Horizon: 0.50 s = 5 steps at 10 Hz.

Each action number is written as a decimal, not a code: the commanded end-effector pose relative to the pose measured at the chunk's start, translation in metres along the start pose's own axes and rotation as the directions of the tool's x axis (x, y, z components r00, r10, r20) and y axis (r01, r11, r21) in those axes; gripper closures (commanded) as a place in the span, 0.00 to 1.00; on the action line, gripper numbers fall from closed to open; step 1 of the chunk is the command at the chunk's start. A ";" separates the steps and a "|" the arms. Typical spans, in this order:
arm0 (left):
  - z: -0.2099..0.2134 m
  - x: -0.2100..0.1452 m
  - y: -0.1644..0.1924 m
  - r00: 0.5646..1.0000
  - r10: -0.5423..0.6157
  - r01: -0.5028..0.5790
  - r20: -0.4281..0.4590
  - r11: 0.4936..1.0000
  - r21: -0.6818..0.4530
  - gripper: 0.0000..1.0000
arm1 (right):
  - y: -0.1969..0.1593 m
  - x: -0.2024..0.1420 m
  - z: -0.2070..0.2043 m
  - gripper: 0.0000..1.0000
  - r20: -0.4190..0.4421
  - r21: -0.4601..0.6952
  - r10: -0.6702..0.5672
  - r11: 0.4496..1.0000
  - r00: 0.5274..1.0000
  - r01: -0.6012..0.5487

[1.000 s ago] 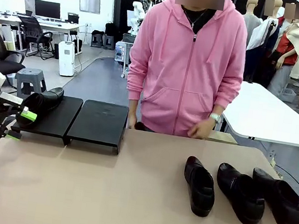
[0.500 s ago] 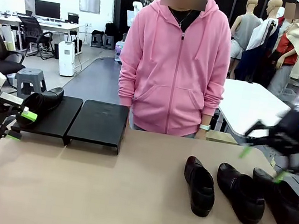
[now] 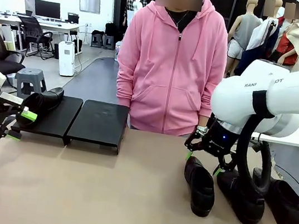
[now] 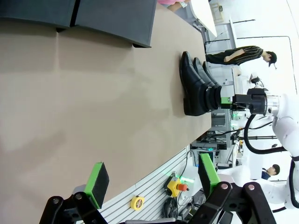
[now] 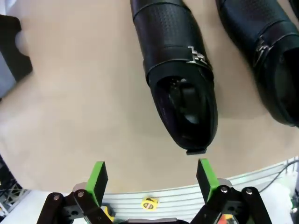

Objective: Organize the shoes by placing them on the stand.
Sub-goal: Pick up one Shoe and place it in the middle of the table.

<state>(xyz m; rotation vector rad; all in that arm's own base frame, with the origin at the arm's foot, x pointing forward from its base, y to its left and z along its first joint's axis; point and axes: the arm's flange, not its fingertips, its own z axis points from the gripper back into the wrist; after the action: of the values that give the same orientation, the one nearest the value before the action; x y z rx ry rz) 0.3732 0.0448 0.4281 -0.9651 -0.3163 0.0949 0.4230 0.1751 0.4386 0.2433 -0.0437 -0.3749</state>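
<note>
- While the right gripper (image 3: 202, 163) hovers with jaws spread and empty over the loose shoe (image 3: 200, 186) nearest the stand (image 3: 100, 122), two more shoes (image 3: 240, 200) sit farther right on the table (image 3: 98, 194).
- Fourth shoe (image 3: 44, 101) lies on the stand's left panel.
- Left gripper (image 3: 21, 125), jaws spread, empty, just front-left of the stand.
- Person (image 3: 170, 64) behind the stand's right end.
</note>
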 end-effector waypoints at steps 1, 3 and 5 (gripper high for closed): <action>-0.002 -0.005 0.002 1.000 -0.015 0.016 0.014 0.999 -0.028 0.00 | -0.013 -0.001 0.017 0.00 -0.066 0.017 -0.028 0.999 0.997 0.030; -0.002 -0.005 0.002 1.000 -0.015 0.016 0.014 0.999 -0.028 0.00 | 0.016 0.002 -0.024 0.00 0.009 -0.137 0.044 0.990 0.999 -0.042; -0.002 -0.005 0.002 1.000 -0.015 0.016 0.014 0.999 -0.028 0.00 | 0.031 0.015 -0.063 0.00 0.020 -0.154 0.113 0.982 0.993 -0.108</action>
<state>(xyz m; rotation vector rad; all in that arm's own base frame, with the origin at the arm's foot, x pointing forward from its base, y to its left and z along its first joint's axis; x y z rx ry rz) 0.3732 0.0449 0.4281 -0.9652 -0.3165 0.0954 0.4301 0.1987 0.3937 0.1077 -0.0284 -0.2704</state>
